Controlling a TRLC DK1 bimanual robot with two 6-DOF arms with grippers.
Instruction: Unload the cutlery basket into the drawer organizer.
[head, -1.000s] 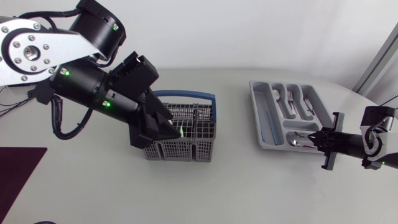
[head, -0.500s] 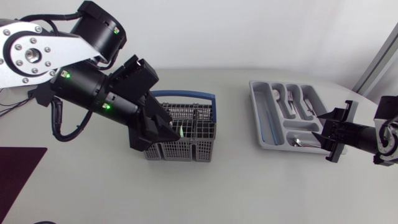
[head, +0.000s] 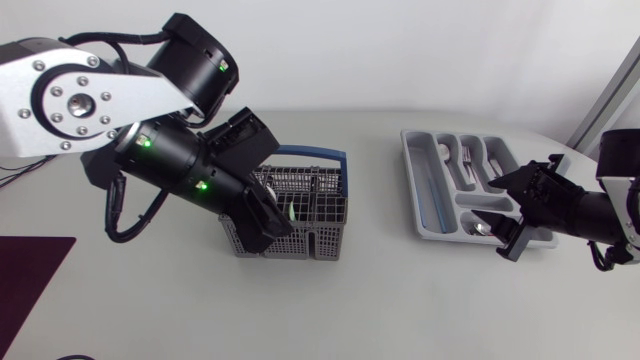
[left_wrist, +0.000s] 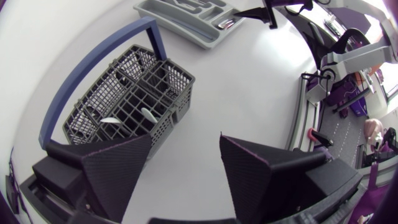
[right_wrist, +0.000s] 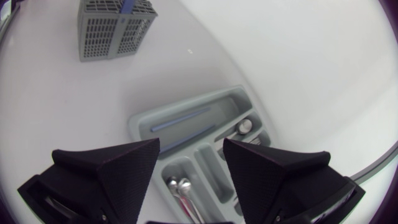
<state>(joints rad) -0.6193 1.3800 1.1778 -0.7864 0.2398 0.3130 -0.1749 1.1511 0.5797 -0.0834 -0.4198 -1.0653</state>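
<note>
Right pincer (head: 496, 218) opened over organizer (head: 413, 172), its wrist view shows 3 spoons (right_wrist: 176, 185)

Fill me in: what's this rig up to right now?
Two arms are unloading a grey cutlery basket into a drawer organizer. The left gripper hangs open at the basket, holding nothing, and a few pieces are still inside it. The right gripper is open and empty over the organizer, which already holds some cutlery.
</note>
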